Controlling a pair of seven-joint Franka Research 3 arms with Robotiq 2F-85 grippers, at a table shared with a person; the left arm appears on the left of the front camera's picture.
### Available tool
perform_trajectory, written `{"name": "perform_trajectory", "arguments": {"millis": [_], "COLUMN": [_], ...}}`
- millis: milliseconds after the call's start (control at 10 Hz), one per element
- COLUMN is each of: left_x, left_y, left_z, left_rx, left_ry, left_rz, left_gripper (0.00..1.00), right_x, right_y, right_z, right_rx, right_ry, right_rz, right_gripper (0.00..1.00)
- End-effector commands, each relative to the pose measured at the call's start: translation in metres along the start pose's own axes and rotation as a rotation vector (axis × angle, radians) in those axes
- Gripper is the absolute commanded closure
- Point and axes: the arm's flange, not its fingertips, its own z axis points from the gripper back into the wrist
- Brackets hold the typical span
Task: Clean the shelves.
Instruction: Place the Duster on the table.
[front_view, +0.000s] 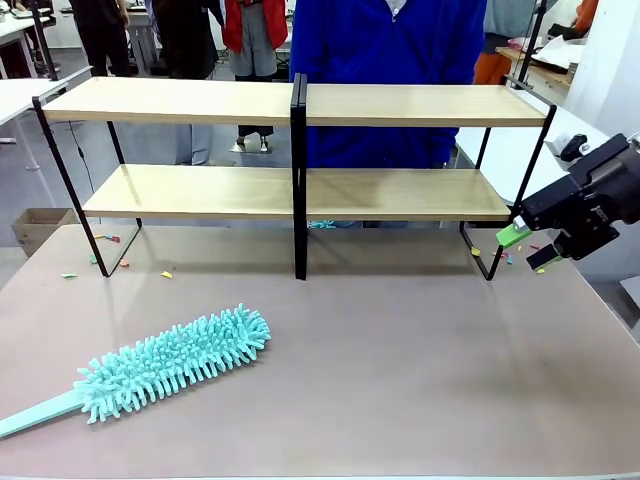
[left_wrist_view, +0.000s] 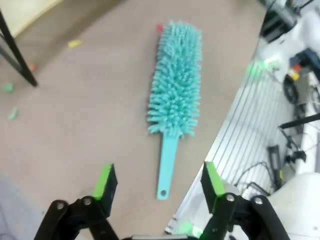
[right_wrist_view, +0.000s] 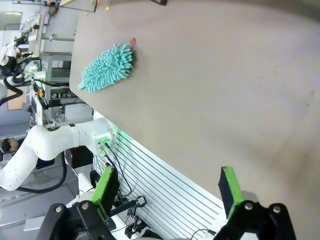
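Fluffy teal microfibre duster (front_view: 170, 362) lies flat at 7 o'clock on the surface, both grippers' fingers apart, empty, so shelves likely done.

No text, label, brand, number or sign can be read in any view.
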Motion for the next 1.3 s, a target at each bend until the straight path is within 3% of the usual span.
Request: {"name": "perform_trajectory", "arguments": {"millis": [0, 100, 200, 400, 600, 700, 800, 900, 1000, 1200], "left_x": [0.002, 0.002, 0.004, 0.016, 0.031, 0.039, 0.044, 0.055, 0.034, 0.034], "left_y": [-0.041, -0.055, -0.063, -0.077, -0.081, -0.081, -0.079, -0.076, -0.072, -0.072], "left_z": [0.011, 0.015, 0.01, 0.003, 0.001, 0.0, -0.005, -0.014, 0.001, 0.001], "left_rx": [-0.211, -0.344, -0.409, -0.566, -0.692, -0.679, -0.577, -0.396, -0.649, -0.649], "left_ry": [-0.136, -0.119, -0.074, -0.089, -0.423, -0.554, -0.575, -0.561, -0.496, -0.496], "left_rz": [-0.053, -0.076, -0.106, -0.162, -0.164, -0.081, 0.031, 0.31, -0.078, -0.078], "left_gripper": [0.0, 0.0, 0.0, 0.0, 0.0, 0.0, 0.0, 0.0, 0.0, 0.0], "right_x": [0.001, 0.0, 0.008, -0.003, -0.009, -0.009, -0.005, -0.005, -0.005, -0.005], "right_y": [-0.002, 0.0, 0.01, 0.015, -0.002, -0.005, 0.006, 0.006, 0.006, 0.006], "right_z": [-0.001, 0.0, 0.026, 0.064, 0.081, 0.082, 0.088, 0.088, 0.088, 0.088], "right_rx": [0.029, 0.0, 0.212, 0.582, 0.601, 0.605, 0.58, 0.58, 0.58, 0.58], "right_ry": [-0.006, 0.0, -0.112, -0.194, -0.254, -0.277, -0.208, -0.208, -0.208, -0.208], "right_rz": [0.014, 0.0, -0.203, -0.271, -0.336, -0.348, -0.278, -0.278, -0.278, -0.278], "right_gripper": [0.0, 0.0, 0.0, 0.0, 0.0, 0.0, 0.0, 0.0, 0.0, 0.0]}}
